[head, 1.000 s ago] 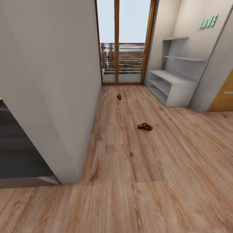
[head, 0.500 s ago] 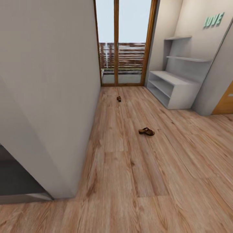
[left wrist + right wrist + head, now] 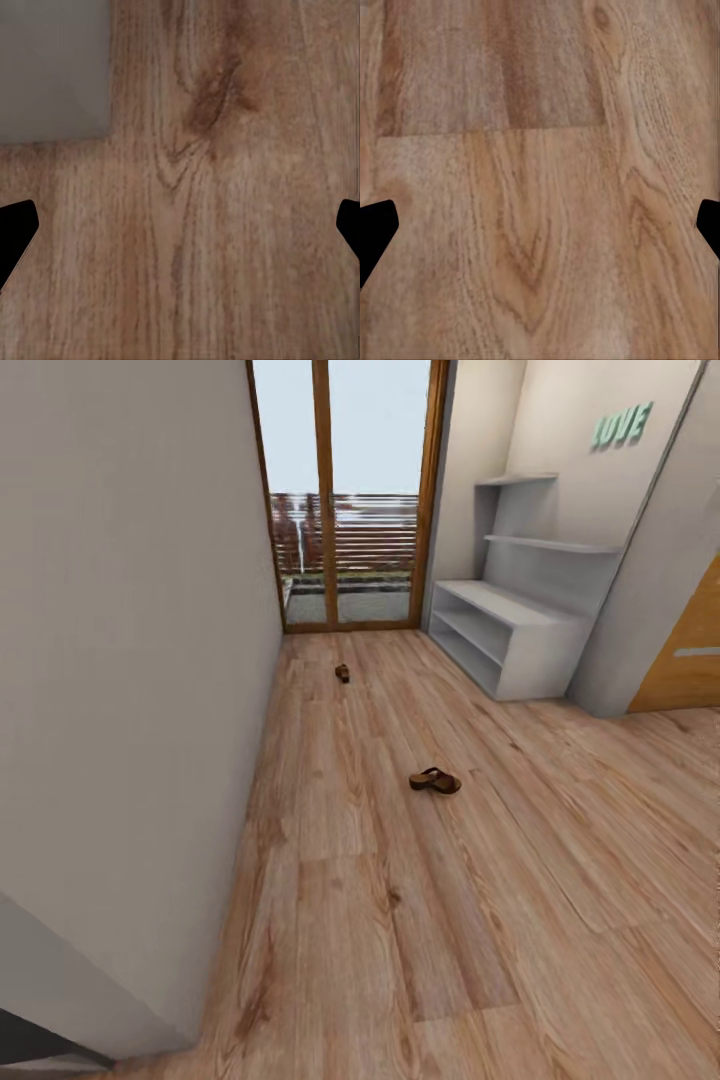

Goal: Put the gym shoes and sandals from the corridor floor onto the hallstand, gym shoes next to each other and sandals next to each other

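— Anything moved since a moment ago?
— Only the camera, swinging right; both sandals lie where they were.
— Fingers?
— Left fingers (image 3: 16, 229) and right fingers (image 3: 376, 229) spread wide, empty, over bare floor (image 3: 420, 920).
— Count?
— Two sandals: one mid-corridor (image 3: 435, 780), one (image 3: 342, 672) near the glass door (image 3: 345, 500). One shoe rack (image 3: 520, 645) at the right wall.
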`<state>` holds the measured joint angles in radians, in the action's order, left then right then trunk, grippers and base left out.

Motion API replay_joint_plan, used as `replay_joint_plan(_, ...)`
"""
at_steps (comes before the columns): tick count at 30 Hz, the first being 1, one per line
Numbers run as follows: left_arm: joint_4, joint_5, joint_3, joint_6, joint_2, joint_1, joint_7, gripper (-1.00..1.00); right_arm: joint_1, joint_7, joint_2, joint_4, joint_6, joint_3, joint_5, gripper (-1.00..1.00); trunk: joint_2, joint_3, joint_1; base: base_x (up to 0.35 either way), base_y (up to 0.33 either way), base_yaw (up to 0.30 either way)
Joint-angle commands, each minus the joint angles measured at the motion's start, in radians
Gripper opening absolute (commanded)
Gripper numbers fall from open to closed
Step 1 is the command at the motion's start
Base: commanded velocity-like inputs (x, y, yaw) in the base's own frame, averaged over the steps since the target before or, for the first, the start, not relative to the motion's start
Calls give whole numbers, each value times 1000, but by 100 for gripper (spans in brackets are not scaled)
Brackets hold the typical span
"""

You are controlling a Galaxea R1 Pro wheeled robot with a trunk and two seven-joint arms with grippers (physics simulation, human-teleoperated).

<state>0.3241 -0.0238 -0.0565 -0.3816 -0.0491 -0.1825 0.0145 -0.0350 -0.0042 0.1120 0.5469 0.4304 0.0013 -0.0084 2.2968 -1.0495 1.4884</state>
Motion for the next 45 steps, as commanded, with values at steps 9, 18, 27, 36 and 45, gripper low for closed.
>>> replay_joint_plan(9, -1, -2, 0, -3, 0, 0, 1, 100, -1, 0, 0, -1, 3, 0, -1, 100, 0, 3, 0, 338, 0, -247)
replay_joint_plan(18, -1, -2, 0, -3, 0, 0, 1, 100, -1, 0, 0, -1, 3, 0, -1, 100, 0, 7, 0, 339, 0, -253)
replay_joint_plan(27, 0, -2, 0, -3, 0, 0, 1, 100, -1, 0, 0, -1, 4, 0, -1, 100, 0, 12, 0, 339, 0, -253)
replay_joint_plan(36, 0, -2, 0, -3, 0, 0, 1, 100, -1, 0, 0, 1, 4, 0, -2, 100, 0, 18, 0, 339, 0, -240)
replay_joint_plan(45, 0, -2, 0, -3, 0, 0, 1, 100, 0, 3, 0, 1, 3, 2, -1, 100, 0, 18, 0, 339, 1, -40)
